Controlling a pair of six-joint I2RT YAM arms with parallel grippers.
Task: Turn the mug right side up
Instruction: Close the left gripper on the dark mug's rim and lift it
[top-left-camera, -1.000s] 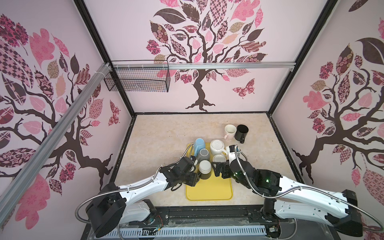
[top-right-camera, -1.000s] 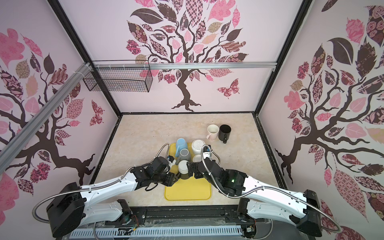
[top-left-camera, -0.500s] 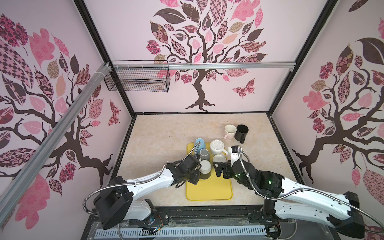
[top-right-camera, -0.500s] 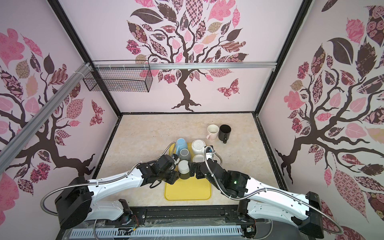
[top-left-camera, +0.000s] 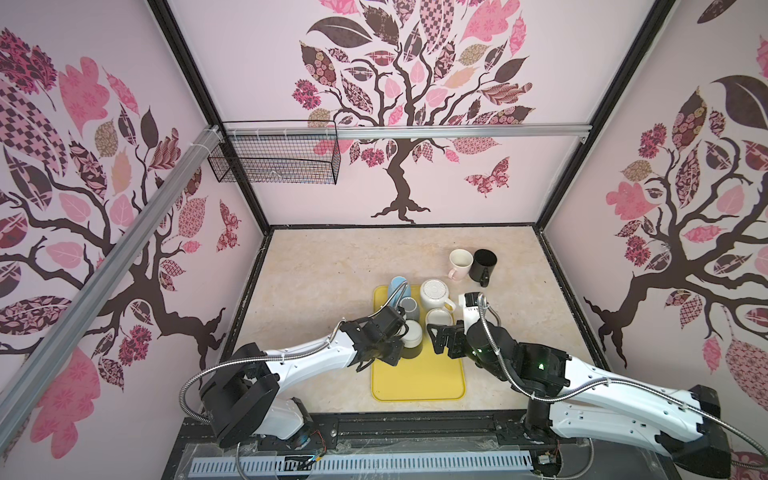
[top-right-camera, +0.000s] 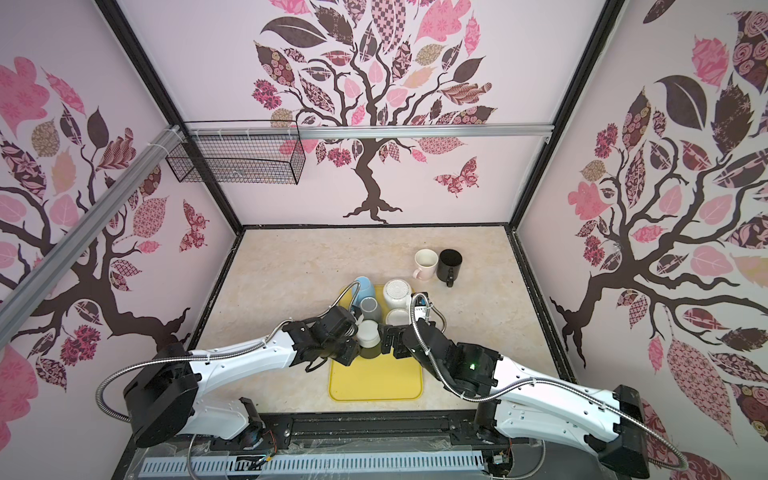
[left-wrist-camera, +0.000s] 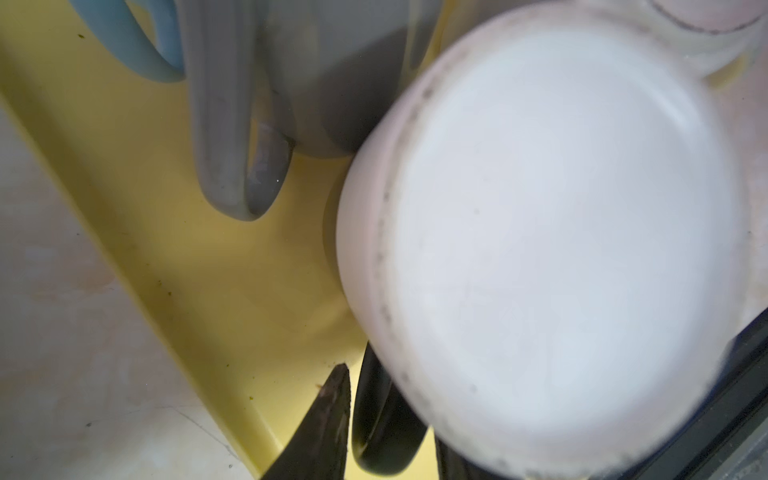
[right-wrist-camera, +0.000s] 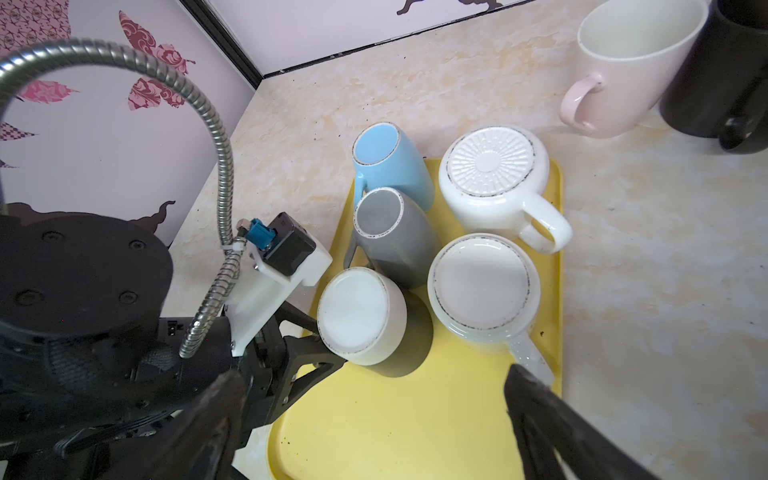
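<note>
Upturned white-based dark ceramic mug (right-wrist-camera: 361, 318) is probably handling heavy, rigid and slick. Left gripper (right-wrist-camera: 328, 347) jaws are straddling its dark handle (left-wrist-camera: 382, 419), narrow, grip unclear. Right gripper (top-left-camera: 442, 338) is gaping wide.

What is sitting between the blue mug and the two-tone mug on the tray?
The grey mug, upside down on the yellow tray, stands between the blue mug and the two-tone mug; the right wrist view shows it best.

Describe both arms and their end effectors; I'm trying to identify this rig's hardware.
The left arm and right arm have white shells with black joints and bases. A ribbed metal hose loops along each to a white camera mount. The left end effector and right end effector are black, angular, two-fingered. Green lights glow on the right arm.
</note>
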